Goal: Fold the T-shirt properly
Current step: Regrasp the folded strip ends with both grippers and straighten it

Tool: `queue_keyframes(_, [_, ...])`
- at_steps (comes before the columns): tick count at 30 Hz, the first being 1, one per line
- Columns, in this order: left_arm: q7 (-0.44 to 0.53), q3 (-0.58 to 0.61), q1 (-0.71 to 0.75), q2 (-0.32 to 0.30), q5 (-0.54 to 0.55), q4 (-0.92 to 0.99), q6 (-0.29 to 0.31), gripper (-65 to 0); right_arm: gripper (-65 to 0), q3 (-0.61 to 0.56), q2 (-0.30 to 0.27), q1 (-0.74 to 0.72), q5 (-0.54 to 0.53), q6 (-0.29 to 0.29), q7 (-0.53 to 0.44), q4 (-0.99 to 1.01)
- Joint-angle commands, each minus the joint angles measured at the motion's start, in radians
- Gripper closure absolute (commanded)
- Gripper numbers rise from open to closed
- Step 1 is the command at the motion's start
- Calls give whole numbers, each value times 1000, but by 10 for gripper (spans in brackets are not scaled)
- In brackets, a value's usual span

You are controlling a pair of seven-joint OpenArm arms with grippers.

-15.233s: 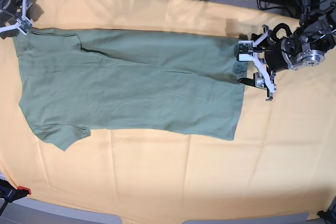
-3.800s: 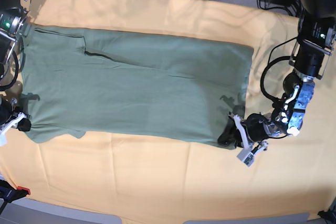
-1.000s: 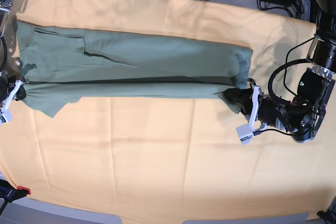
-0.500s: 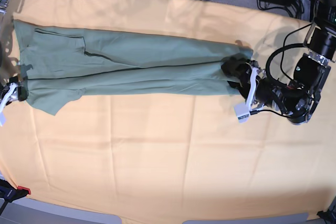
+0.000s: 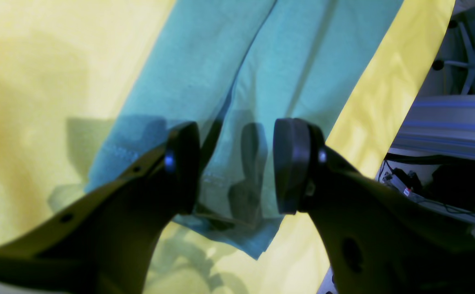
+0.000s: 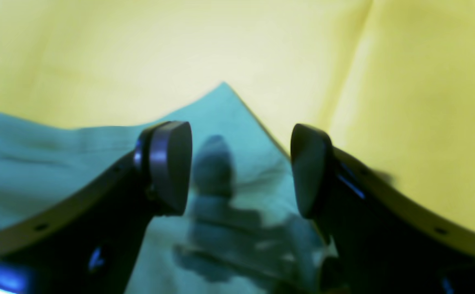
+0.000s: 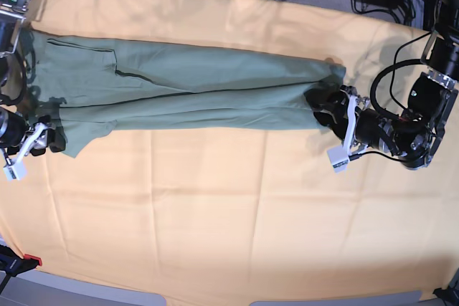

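From the left wrist, we see the left tool [image 5: 235, 165] with its pads partly open, nothing between them, hanging over the hem end of the T-shirt [image 5: 262, 73], which lies flat on the yellow-orange cloth [image 5: 37, 73].

From the right wrist, we see the right tool [image 6: 240, 167] parted wider and empty, above a pointed corner of the T-shirt [image 6: 229, 114].

From the base view, the T-shirt [image 7: 193, 87] stretches as a long folded band across the cloth [image 7: 229, 213] covering the worktop, the left tool [image 7: 343, 125] at one end of the T-shirt, the right tool [image 7: 32, 145] at the other.
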State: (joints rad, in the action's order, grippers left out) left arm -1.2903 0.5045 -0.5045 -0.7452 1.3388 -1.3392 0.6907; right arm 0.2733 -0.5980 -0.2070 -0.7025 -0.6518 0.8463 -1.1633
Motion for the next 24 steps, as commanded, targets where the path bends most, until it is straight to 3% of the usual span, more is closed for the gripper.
queue_keyframes(1, [11,-10,-25,-11,21,-12,7,-312,-403,9,-16,-23,59,49,-51,-12])
queue_keyframes(3, [11,-10,-25,-12,21,-12,7,-312,-403,9,10,-23,165,113,-90,-12])
queue_keyframes(5, [11,-10,-25,-11,22,-12,7,-312,-403,9,31,-23,183,129,-82,-12])
queue_keyframes(10, [11,-10,-25,-11,24,-12,7,-312,-403,9,52,-23,105,52,-34,-12])
queue_keyframes(13, [11,-10,-25,-11,24,-12,7,-312,-403,9,52,-23,14,-33,14,-12])
queue_keyframes(18, [11,-10,-25,-11,24,-12,7,-312,-393,9,52,-24,-72,-46,39,-12])
queue_keyframes(20, [11,-10,-25,-11,24,-12,7,-312,-311,9,51,-23,-80,-46,37,-12])
queue_keyframes(24, [11,-10,-25,-11,24,-12,7,-312,-27,9,52,-24,-84,-46,37,-12])
